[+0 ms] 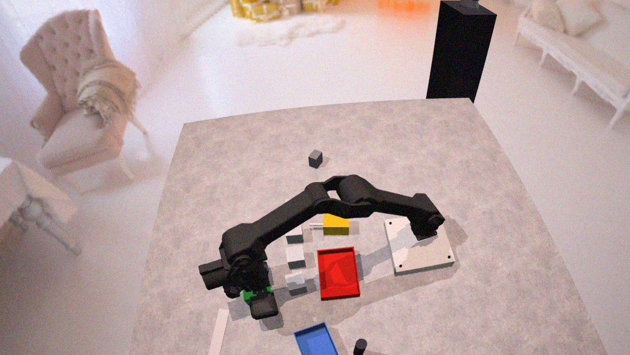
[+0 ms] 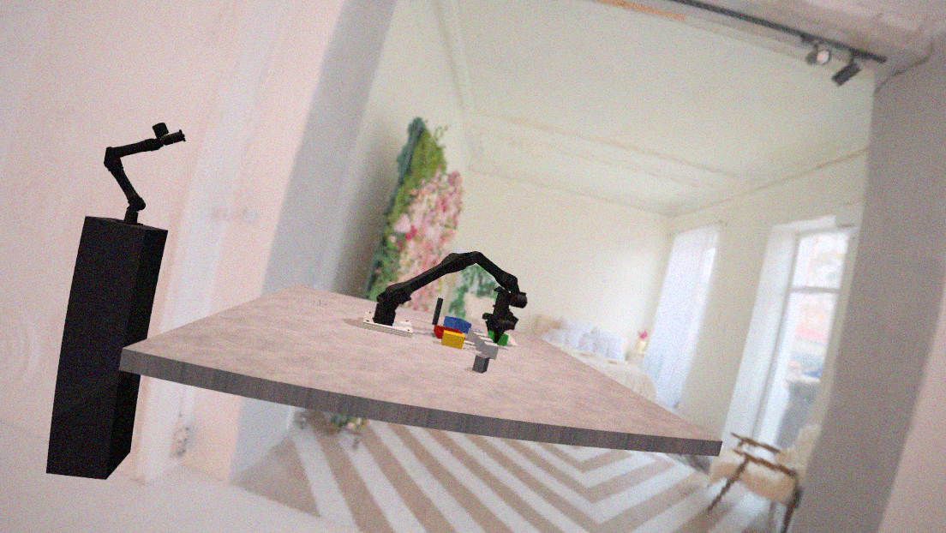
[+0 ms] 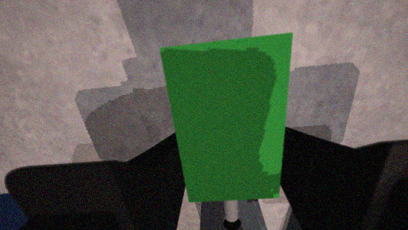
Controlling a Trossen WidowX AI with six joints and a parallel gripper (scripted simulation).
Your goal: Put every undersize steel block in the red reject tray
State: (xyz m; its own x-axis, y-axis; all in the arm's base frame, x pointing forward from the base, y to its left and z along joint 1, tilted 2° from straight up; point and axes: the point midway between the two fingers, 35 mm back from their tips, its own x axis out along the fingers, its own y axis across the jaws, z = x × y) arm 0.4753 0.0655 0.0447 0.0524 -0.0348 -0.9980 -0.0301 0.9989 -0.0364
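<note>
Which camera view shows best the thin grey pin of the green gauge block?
The wrist view: there the thin grey pin looks large, reaching a dark hole. The top view shows it small; in the exterior view I cannot make it out.

Yellow block (image 1: 335,225) (image 2: 452,339) with thin pale pins out one side, beside the red tray. Blue tray (image 1: 315,340) (image 2: 457,323), near edge cut off up top; black post (image 1: 360,346) (image 2: 437,311) upright near it. Small dark gray cube (image 1: 315,158) (image 2: 480,363) off alone. Pale strip (image 1: 218,330) lying flat. Tufted armchair (image 1: 75,83) with blanket (image 1: 108,88), off the table. Black pedestal (image 1: 460,55) (image 2: 105,344) past the table.
</note>
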